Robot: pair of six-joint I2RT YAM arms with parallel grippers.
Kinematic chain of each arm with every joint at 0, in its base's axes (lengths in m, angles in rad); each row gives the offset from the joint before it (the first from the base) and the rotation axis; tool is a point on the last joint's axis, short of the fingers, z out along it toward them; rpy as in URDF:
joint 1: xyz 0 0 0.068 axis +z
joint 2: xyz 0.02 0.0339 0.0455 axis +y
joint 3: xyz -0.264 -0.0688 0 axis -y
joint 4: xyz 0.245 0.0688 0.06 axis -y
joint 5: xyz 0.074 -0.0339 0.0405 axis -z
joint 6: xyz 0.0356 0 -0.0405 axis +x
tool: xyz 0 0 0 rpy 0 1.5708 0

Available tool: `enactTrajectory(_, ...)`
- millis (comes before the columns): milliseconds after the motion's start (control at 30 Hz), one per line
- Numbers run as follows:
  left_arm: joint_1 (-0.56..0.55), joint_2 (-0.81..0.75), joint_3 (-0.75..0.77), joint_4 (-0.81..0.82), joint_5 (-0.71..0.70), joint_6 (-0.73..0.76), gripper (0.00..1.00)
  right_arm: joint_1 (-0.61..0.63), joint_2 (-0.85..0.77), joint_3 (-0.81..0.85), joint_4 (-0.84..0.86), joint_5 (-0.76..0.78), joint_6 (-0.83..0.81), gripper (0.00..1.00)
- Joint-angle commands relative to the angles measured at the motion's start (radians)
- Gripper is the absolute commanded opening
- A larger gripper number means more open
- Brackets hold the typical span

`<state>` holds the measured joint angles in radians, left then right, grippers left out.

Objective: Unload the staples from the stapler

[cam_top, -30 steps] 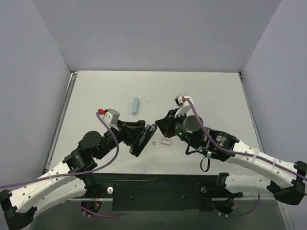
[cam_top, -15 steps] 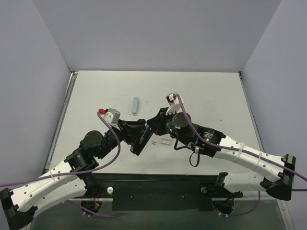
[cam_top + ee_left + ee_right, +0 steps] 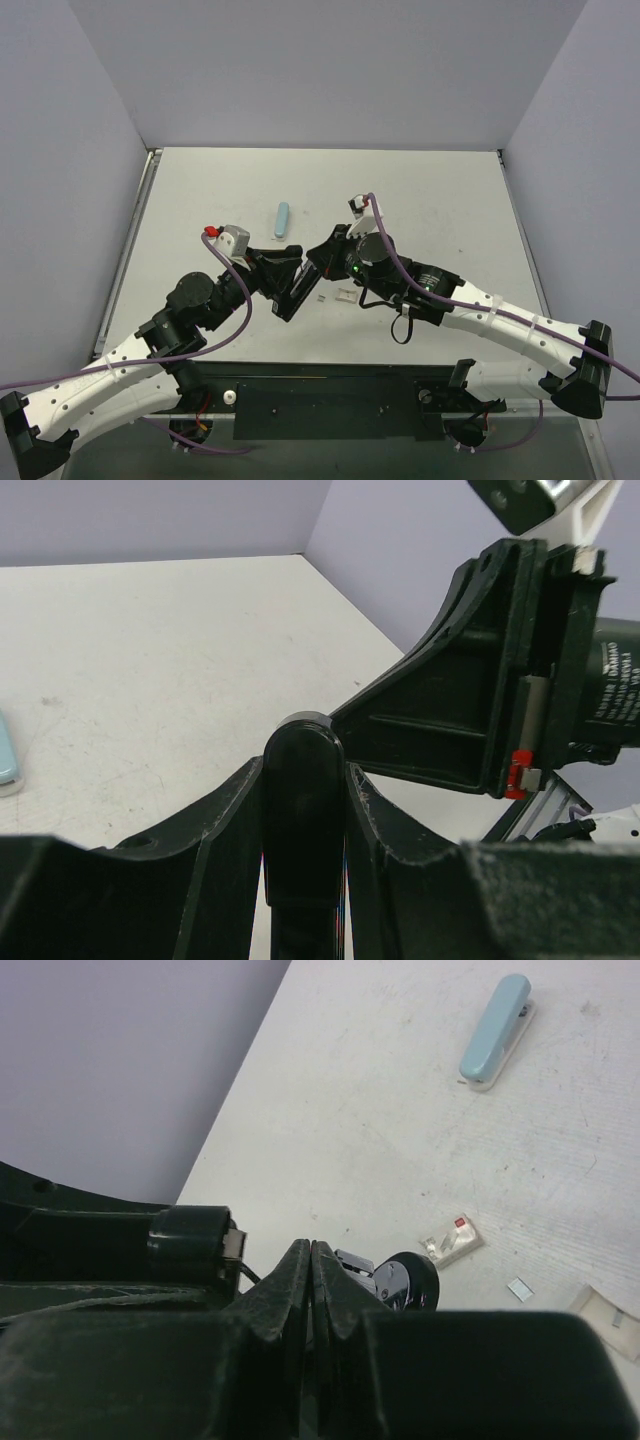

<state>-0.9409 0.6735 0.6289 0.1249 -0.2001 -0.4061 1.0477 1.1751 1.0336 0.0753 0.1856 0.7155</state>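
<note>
1. My left gripper [image 3: 288, 283] reaches in from the near left. Its fingers [image 3: 215, 825] stand partly apart and clamp the stapler [image 3: 303, 815] between them, one finger on each long side.

2. The stapler [image 3: 299, 280] lies in that grip near the middle of the table [image 3: 450, 200], slightly left of centre. In the left wrist view its rounded black end points away from my wrist and projects a little past the fingertips. The frames do not show whether it rests on the table.

3. My right gripper [image 3: 318, 256] comes in from the near right, and its fingers are pressed flat together with nothing between them [image 3: 310, 1260]. The joined tip [image 3: 338, 718] sits right at the rounded end of the stapler. I cannot tell whether it touches.

4. Just beyond that tip, the right wrist view shows a shiny metal part on a round black end [image 3: 402, 1282].

5. On the table just right of the stapler lie a small clear packet with a red mark [image 3: 452, 1240], a tiny clear chip [image 3: 519, 1286] and a white piece [image 3: 345, 295].

6. Farther back, well apart from both grippers, lies a light-blue bar [image 3: 283, 219], its length running toward the far edge.
</note>
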Motion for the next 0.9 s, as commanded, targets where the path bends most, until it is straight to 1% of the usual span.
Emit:
enactTrajectory(0, 0.001, -0.022, 0.017, 0.156, -0.007, -0.007, 0.00, -0.038, -0.020, -0.064, 0.041, -0.011, 0.039, 0.00)
enactTrajectory(300, 0.001, -0.003, 0.029, 0.190, 0.007, -0.023, 0.00, -0.080, -0.054, -0.161, 0.049, -0.034, 0.038, 0.00)
enactTrajectory(500, 0.001, 0.052, 0.051, 0.213, 0.024, -0.031, 0.00, -0.083, -0.042, -0.204, 0.066, -0.048, 0.006, 0.00)
enactTrajectory(667, 0.001, 0.077, 0.060, 0.219, 0.028, -0.033, 0.00, -0.083, -0.109, -0.231, 0.046, 0.035, -0.036, 0.00)
enactTrajectory(733, 0.001, 0.081, 0.066, 0.217, 0.034, -0.033, 0.00, -0.083, -0.139, -0.216, 0.018, 0.073, -0.059, 0.00)
enactTrajectory(867, 0.002, 0.098, 0.071, 0.214, 0.039, -0.034, 0.00, -0.083, -0.192, -0.176, -0.029, 0.101, -0.103, 0.00)
